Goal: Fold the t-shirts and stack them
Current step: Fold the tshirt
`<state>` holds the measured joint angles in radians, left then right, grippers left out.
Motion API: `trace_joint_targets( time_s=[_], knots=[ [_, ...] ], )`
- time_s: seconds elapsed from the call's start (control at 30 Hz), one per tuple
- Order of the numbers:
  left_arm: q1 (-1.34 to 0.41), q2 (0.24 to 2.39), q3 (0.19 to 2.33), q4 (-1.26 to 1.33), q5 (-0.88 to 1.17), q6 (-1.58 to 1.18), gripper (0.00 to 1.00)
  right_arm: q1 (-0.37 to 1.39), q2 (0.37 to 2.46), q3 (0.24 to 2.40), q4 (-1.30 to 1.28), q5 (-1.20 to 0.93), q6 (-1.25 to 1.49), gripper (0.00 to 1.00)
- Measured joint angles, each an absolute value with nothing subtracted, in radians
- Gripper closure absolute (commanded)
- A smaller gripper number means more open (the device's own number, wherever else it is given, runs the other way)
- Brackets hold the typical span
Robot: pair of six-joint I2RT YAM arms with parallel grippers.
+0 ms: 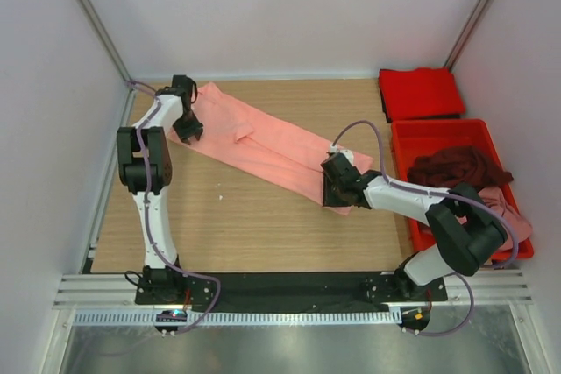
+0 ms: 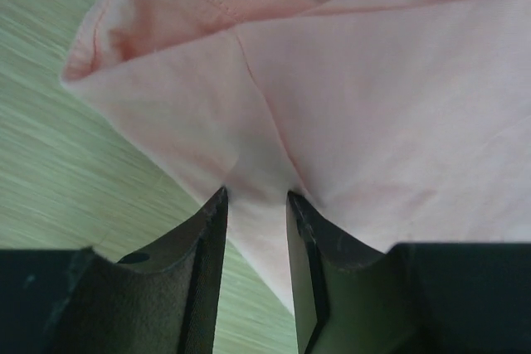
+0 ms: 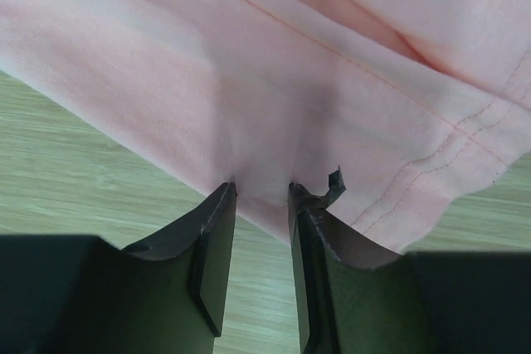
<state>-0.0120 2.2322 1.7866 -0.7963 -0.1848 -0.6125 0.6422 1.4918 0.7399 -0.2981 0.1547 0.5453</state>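
Observation:
The salmon-pink t-shirt [image 1: 263,146] lies as a long folded strip slanting across the table from back left to mid right. My left gripper [image 1: 188,131] is at its left end. Its jaws are narrowly apart, with the shirt's [image 2: 348,97] near edge between the fingertips [image 2: 217,205]. My right gripper [image 1: 336,192] is at the right end near the hem, also narrowly open over the cloth's [image 3: 249,64] edge [image 3: 261,192]. A bright red t-shirt [image 1: 421,92] lies folded at the back right. The dark maroon t-shirt [image 1: 458,168] and the dusty pink t-shirt [image 1: 510,215] lie crumpled in the bin.
The rigid red plastic bin [image 1: 438,131] stands along the table's right side. White walls close in the table on the left, back and right. Bare wood shows in front of the salmon-pink shirt.

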Motion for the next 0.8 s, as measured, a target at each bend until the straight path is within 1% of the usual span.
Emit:
trace_joint_targets(
  time_s=[0.13,0.27,0.33,0.4,0.5,0.57,0.63,0.8],
  knots=[
    [-0.012,2.307,1.909,-0.802,-0.199,-0.611,0.64,0.730,1.463,0.706,-0.278,0.216,0.628,0.62],
    [-0.001,2.394,2.059,-0.823,-0.203,-0.589,0.64,0.897,1.408,0.678,-0.319,0.254,0.751,0.62],
    [0.010,2.421,2.109,-0.828,-0.202,-0.583,0.61,0.966,1.363,0.673,-0.356,0.260,0.803,0.60],
    [0.022,2.418,2.108,-0.826,-0.200,-0.581,0.59,0.989,1.314,0.673,-0.389,0.269,0.838,0.57],
    [0.036,2.346,2.003,-0.805,-0.181,-0.586,0.55,0.988,1.246,0.693,-0.451,0.305,0.851,0.50],
    [0.041,2.271,1.917,-0.810,-0.173,-0.592,0.55,0.973,1.241,0.746,-0.507,0.342,0.831,0.49],
    [0.039,2.174,1.837,-0.808,-0.165,-0.595,0.55,0.914,1.253,0.803,-0.539,0.343,0.776,0.50],
    [-0.004,1.847,1.567,-0.757,-0.139,-0.618,0.54,0.573,1.303,0.886,-0.538,0.263,0.590,0.49]
  ],
)
